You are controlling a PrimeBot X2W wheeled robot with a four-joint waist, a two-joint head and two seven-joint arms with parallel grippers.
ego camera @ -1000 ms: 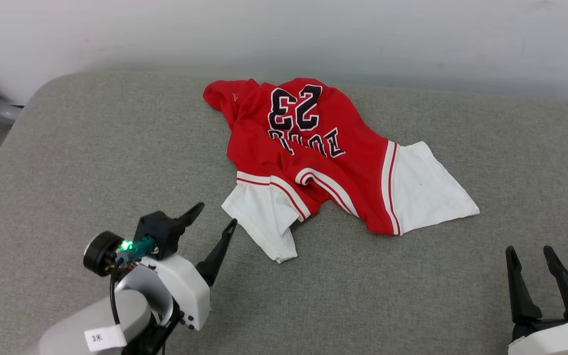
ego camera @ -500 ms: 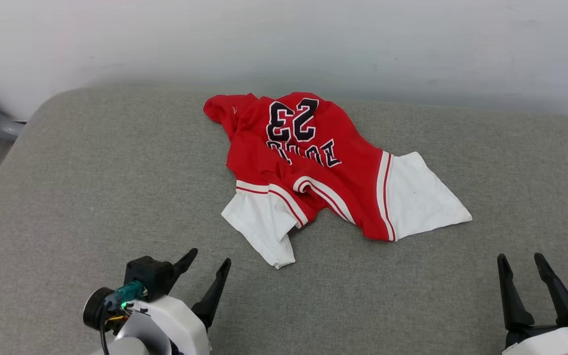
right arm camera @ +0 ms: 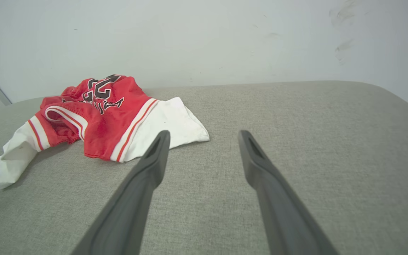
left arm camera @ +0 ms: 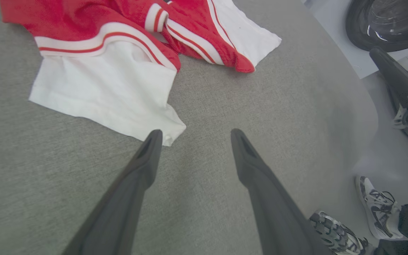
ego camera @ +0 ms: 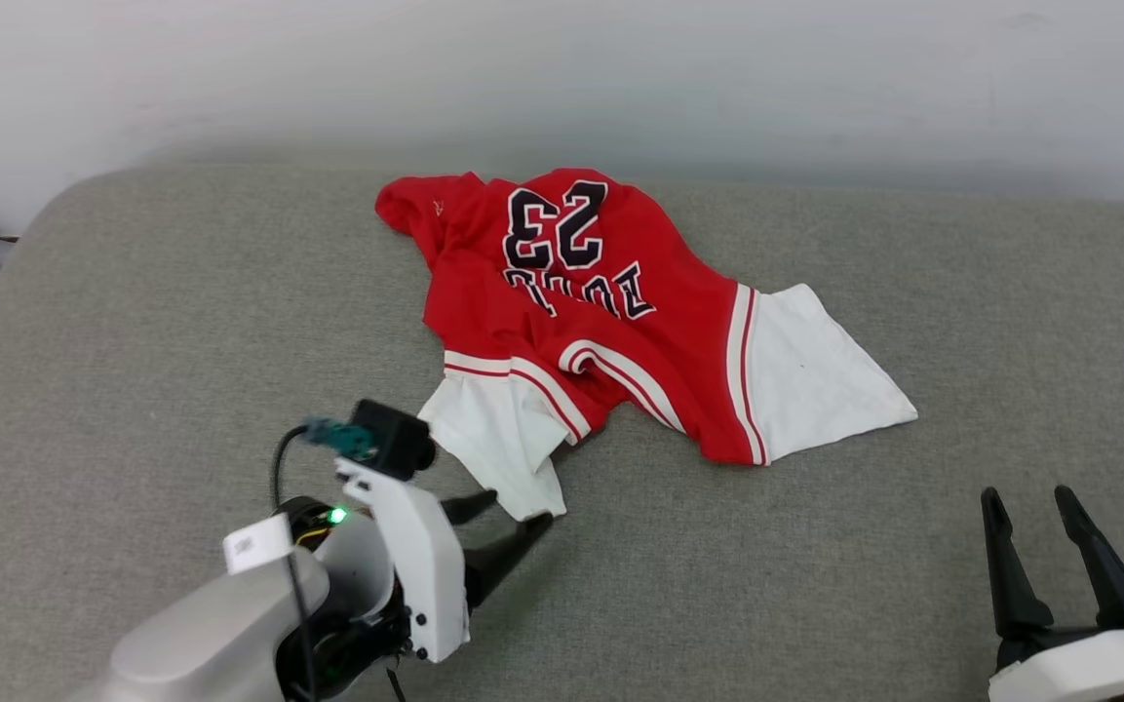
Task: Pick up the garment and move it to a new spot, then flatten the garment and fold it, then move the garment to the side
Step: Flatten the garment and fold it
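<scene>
A red jersey garment [right arm camera: 99, 117] with white sleeves lies crumpled on a grey fabric surface [right arm camera: 313, 134], its black number facing up. On the garment's near side, the left gripper is poised with fingers spread and empty, one fingertip in front of a white sleeve's hem.

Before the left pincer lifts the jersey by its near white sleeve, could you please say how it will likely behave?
The jersey lies crumpled in soft folds, so it will probably hang limp. It looks thin, so likely light. Pushed, it would probably bunch on the textured grey cushion.
</scene>
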